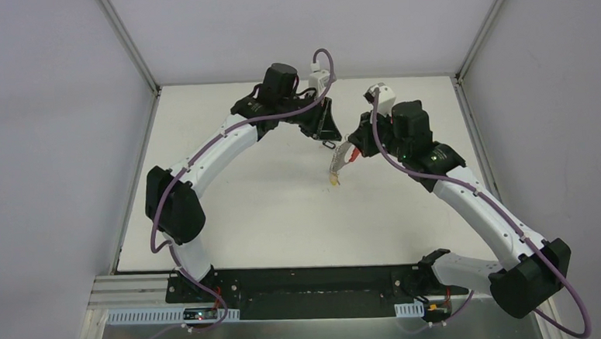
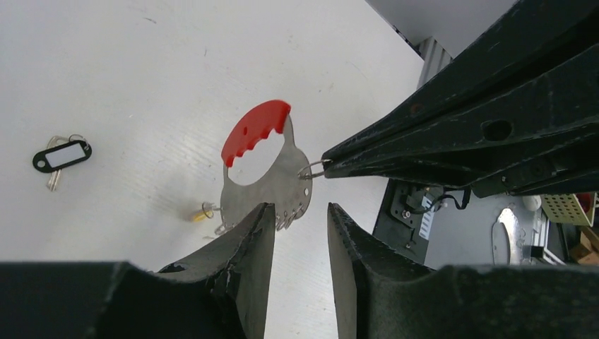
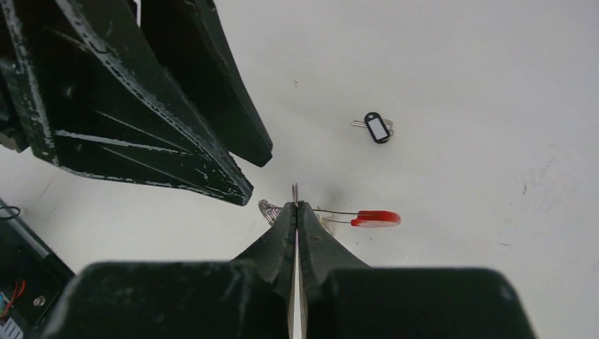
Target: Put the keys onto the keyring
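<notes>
Towards the table's (image 1: 230, 212) middle, the right jaws are pinched fully shut on a silver ring (image 2: 314, 169) of the keyring (image 2: 282, 185), so the keyring hangs from it. Just beyond, the left jaws stand partly open and empty, close beside the keyring. Well apart, the keys lie flat on the table. I'd grip their tag squarely, leaving the loop free for threading
</notes>
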You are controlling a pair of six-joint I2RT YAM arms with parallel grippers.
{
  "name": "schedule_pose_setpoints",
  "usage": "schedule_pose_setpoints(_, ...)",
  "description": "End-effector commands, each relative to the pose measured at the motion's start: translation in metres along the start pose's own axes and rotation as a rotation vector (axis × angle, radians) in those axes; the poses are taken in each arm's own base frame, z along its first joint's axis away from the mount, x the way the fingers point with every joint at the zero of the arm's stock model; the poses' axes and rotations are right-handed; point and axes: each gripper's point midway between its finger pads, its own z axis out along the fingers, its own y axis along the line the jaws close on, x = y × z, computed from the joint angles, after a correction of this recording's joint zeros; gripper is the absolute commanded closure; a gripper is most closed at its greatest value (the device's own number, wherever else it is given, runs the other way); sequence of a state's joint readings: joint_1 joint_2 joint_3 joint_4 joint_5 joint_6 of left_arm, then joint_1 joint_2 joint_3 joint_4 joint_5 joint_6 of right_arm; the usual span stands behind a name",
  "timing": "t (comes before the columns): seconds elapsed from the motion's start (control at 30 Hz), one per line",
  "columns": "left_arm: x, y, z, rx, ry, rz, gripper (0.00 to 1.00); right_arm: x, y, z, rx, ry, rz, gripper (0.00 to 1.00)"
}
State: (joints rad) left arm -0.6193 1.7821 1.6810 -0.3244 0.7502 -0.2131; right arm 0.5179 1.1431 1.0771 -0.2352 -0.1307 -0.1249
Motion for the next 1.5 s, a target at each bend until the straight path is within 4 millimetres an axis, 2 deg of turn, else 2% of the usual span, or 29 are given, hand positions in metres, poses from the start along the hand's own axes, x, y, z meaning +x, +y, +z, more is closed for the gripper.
schedule_pose_setpoints(0.0, -0.016, -0.026, -0.005, 0.107, -0.030, 0.109, 0.67, -0.017, 0.024, -0.006, -0.132, -0.065, -0.027, 1.00)
schedule_pose_setpoints(0.33, -0.003, -0.043, -0.014, 0.211, 0.002, 0.175, 0.69, -0.009, 0.042, -0.013, -0.327, -0.049, -0.020, 1.00)
schedule_pose_setpoints(0.5, 0.009, -0.056, -0.020, 0.290, 0.019, 0.194, 0.69, -0.008, 0.043, -0.015, -0.392, -0.046, 0.010, 1.00)
schedule_pose_setpoints(0.77, 0.023, -0.062, -0.029, 0.315, 0.015, 0.236, 0.63, -0.008, 0.051, -0.020, -0.528, -0.040, 0.056, 1.00)
schedule_pose_setpoints(1.13, 0.022, -0.062, -0.033, 0.303, -0.020, 0.236, 0.63, -0.006, 0.058, -0.029, -0.665, -0.045, 0.086, 1.00)
schedule_pose_setpoints(1.47, 0.017, -0.062, -0.035, 0.314, -0.060, 0.207, 0.73, -0.004, 0.061, -0.035, -0.719, -0.046, 0.105, 1.00)
